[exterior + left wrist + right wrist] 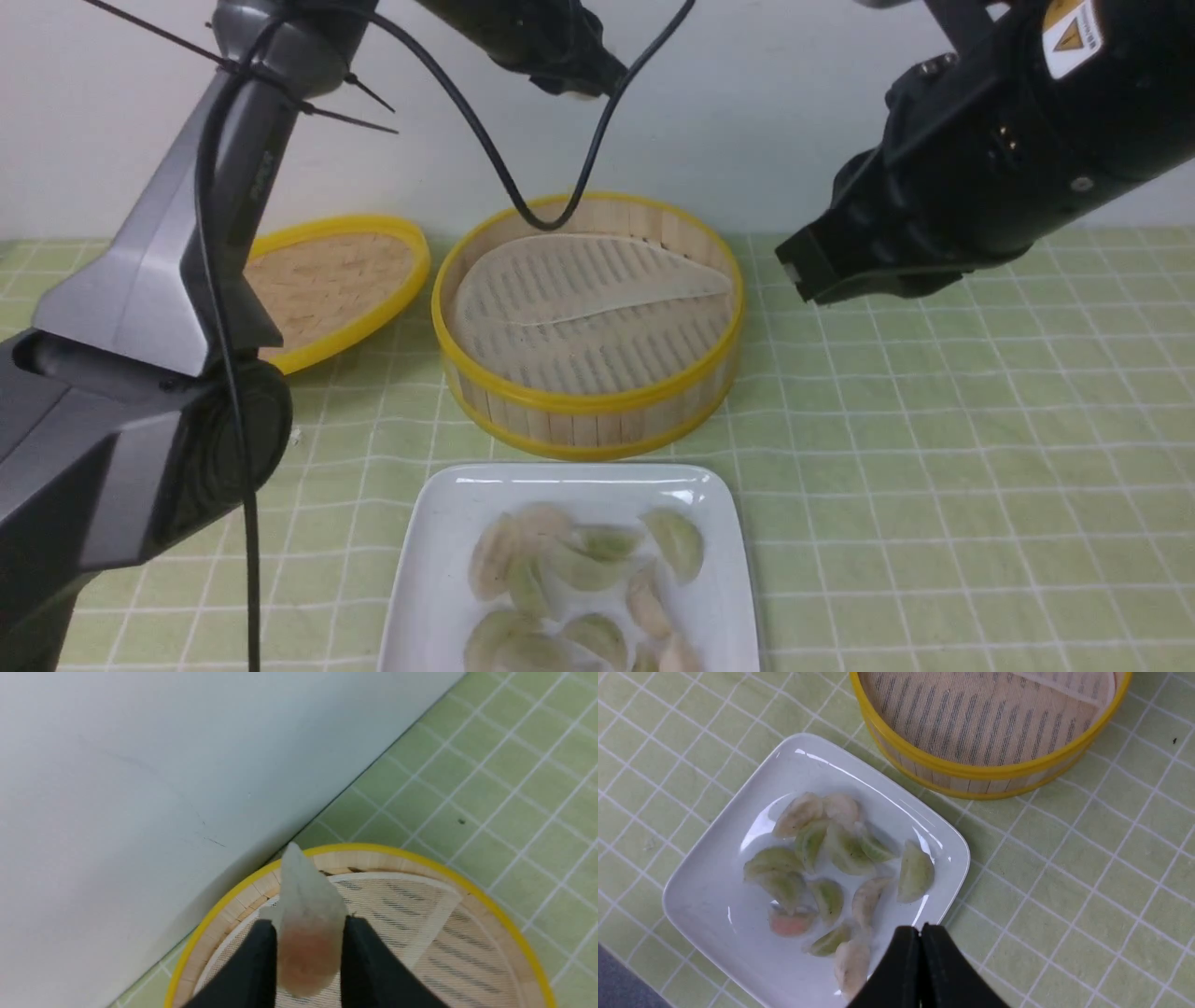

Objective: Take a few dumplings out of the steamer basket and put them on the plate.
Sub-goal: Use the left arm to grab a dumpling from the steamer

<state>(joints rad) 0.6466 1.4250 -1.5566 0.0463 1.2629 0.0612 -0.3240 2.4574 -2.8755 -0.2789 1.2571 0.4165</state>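
The steamer basket [588, 401] stands mid-table; only its whitish liner, folded over, shows inside. My left gripper [308, 921] is shut on a pinkish-orange dumpling [306, 947] and holds it high above the basket's far rim [467, 882], near the wall. In the front view this gripper [577, 86] is at the top. The white plate [439, 523] lies in front of the basket and holds several green and pinkish dumplings [579, 569]. My right gripper [920, 927] is shut and empty, high over the plate's [714, 914] right rim. Those dumplings [845, 851] and the basket [971, 770] show in the right wrist view.
The shallow yellow-rimmed woven lid [327, 280] lies to the left of the basket, partly behind my left arm. A black cable [551, 219] hangs down to the basket's far rim. A green checked cloth [934, 448] covers the table; a white wall [747, 112] stands close behind.
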